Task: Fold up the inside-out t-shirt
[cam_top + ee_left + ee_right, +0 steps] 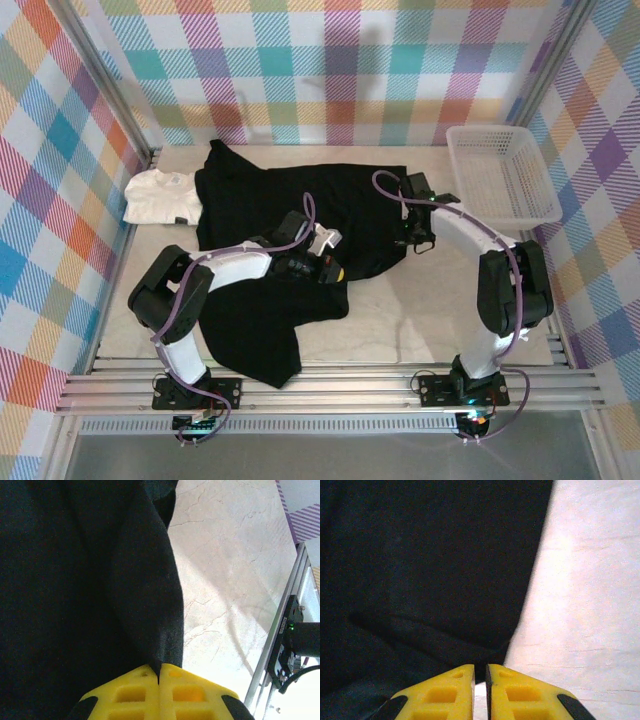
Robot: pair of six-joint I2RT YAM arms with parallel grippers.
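**Top view.** The large black short-sleeved cloth t-shirt lies rumpled on the pale marble-patterned table, spreading from the centre toward 10 and 7 o'clock. The left gripper has its yellow fingers pressed together, clamped on a fold of the t-shirt. The right gripper is at the t-shirt's 3 o'clock edge, its fingers nearly meeting but not pinching the hem. A small white folded garment lies at 9 o'clock, and a white plastic mesh basket at 2 o'clock.
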